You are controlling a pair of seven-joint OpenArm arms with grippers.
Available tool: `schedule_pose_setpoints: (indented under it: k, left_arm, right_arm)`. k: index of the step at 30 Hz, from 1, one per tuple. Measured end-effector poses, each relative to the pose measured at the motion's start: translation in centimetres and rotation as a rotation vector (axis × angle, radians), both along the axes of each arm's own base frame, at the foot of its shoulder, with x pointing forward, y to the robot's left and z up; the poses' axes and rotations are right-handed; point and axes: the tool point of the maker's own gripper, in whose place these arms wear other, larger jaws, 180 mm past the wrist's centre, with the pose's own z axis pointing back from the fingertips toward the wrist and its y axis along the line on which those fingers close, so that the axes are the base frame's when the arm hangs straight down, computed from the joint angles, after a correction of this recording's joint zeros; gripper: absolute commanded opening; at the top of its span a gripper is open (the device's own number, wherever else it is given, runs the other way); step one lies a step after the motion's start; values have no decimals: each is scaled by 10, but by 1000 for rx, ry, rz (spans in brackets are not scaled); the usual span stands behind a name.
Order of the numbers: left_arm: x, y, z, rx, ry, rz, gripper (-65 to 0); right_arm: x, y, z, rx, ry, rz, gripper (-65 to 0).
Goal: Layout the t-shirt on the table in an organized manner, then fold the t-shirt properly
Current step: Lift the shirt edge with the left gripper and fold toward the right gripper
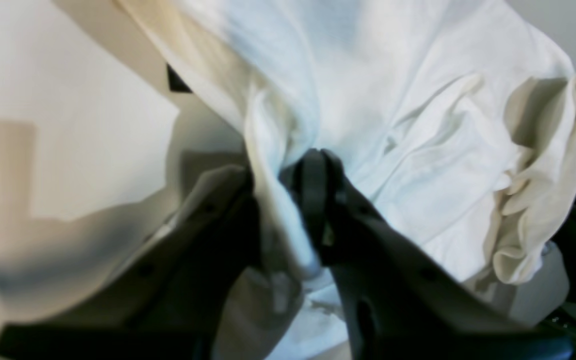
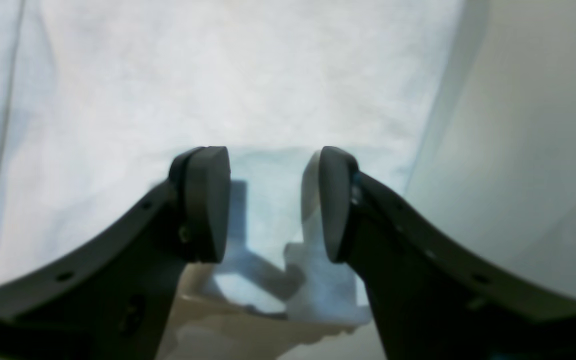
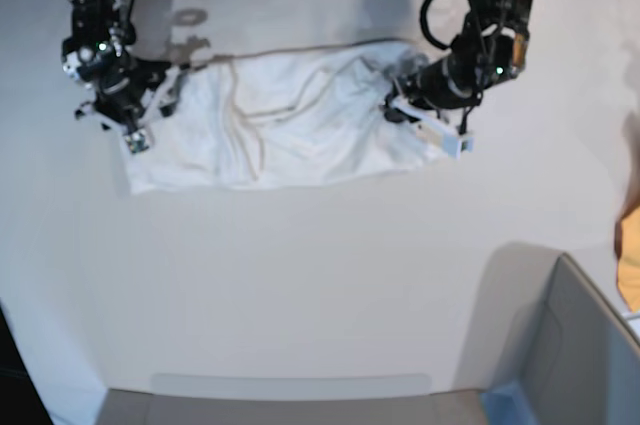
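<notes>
Left wrist view first: your left gripper (image 1: 288, 175) has its jaws pinched nearly together on a bunched ridge of the t-shirt (image 1: 368, 100), with cloth drawn up between the pads and spilling down on both sides. You have a hold of fabric there, though which part of the garment it is cannot be told from this close. A rolled edge of cloth, perhaps a sleeve or hem, lies beyond the jaws toward the frame's right.

In the right wrist view, your right gripper (image 2: 273, 200) stands with its jaws wide apart and nothing between them, poised over flat white cloth near a straight edge of the shirt.

In the base view the t-shirt (image 3: 290, 125) lies crumpled toward the far edge of the table (image 3: 300, 285), print not visible, with an arm at each end of it: the left gripper (image 3: 405, 105) at one end, the right gripper (image 3: 135, 115) at the other. A grey box (image 3: 590, 345) sits at the near corner, well apart.

You appear to be in the laying-out step, well short of folding. The next move likely calls for closing the right jaws on that edge, then drawing both ends apart to flatten the wrinkles.
</notes>
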Motion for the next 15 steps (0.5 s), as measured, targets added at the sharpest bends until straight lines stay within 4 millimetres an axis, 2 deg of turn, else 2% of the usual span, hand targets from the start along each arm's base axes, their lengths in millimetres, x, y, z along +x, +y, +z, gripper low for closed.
schedule_pose_setpoints:
  k: [3,6,9,12,15]
  left_arm:
    - [1,2,-2,0,7,7,-621]
    - [5,13,7,-4,-3,45,-637]
    - [11,34,20,13,-35,100,-650]
    - [20,56,33,40,-74,148,-650]
    - [15,61,33,30,-28,142,-650]
  right_arm:
    - [0,0,0,0,0,0,-360]
    - [0,0,0,0,1,0,-360]
    - [-1,4,-1,5,3,8,-360]
    - [-3,18,-5,17,13,47,-360]
    - [-3,31,-2,24,8,83,-360]
